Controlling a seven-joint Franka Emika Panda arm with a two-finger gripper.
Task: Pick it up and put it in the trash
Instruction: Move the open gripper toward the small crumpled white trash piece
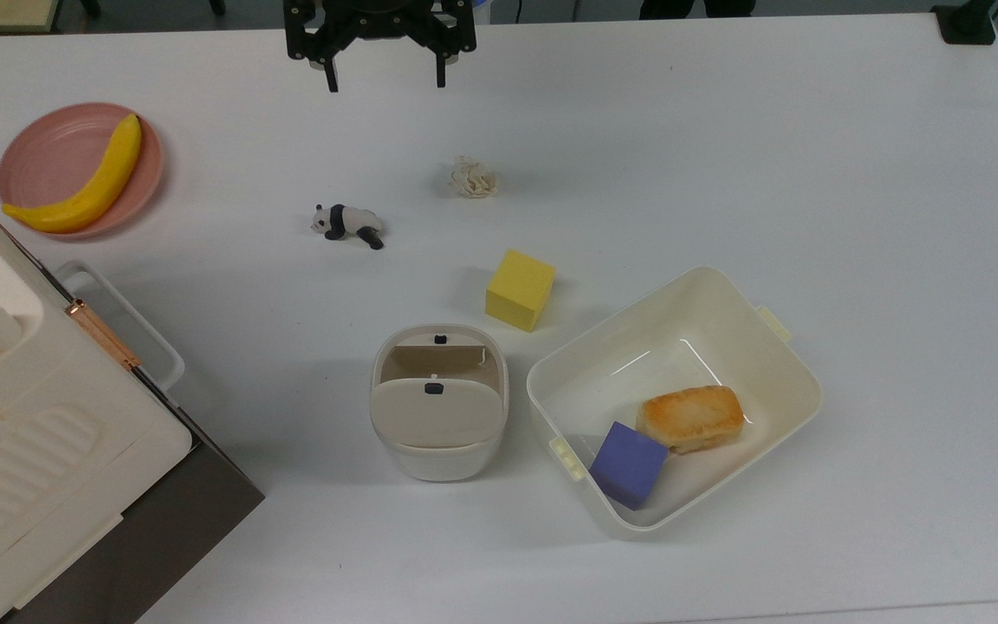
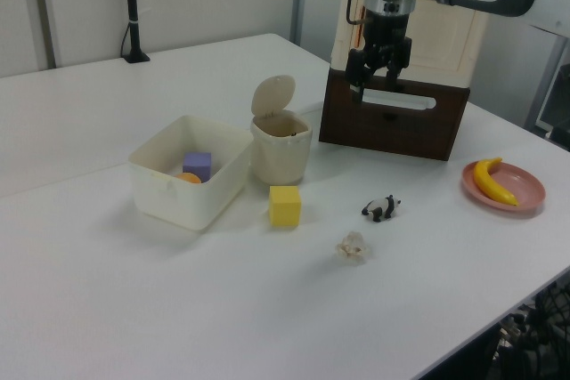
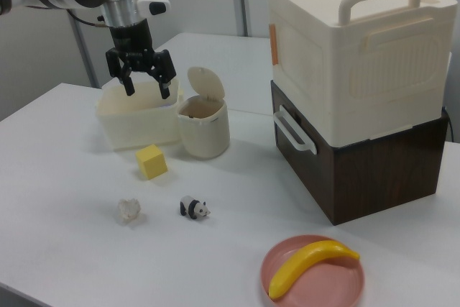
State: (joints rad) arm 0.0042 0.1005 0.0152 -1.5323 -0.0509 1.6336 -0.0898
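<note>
The crumpled off-white paper wad (image 1: pixel 474 178) (image 2: pixel 354 247) (image 3: pixel 129 210) lies on the white table, beside the toy panda (image 1: pixel 347 224) (image 2: pixel 381 208) (image 3: pixel 194 208). The small cream bin (image 1: pixel 438 403) (image 2: pixel 280 145) (image 3: pixel 204 124) stands with its beige flap lid tipped up, its mouth showing. My gripper (image 1: pixel 385 81) (image 2: pixel 379 79) (image 3: pixel 147 83) hangs high in the air, open and empty, at the top view's upper edge, well away from the wad.
A yellow foam cube (image 1: pixel 521 290) sits between the wad and the bin. The larger white tub (image 1: pixel 754 338) beside the bin holds a purple block and a bread piece. A pink plate (image 1: pixel 53 165) carries a banana. A cream case on a brown box (image 3: pixel 359 106) stands at the top view's lower left.
</note>
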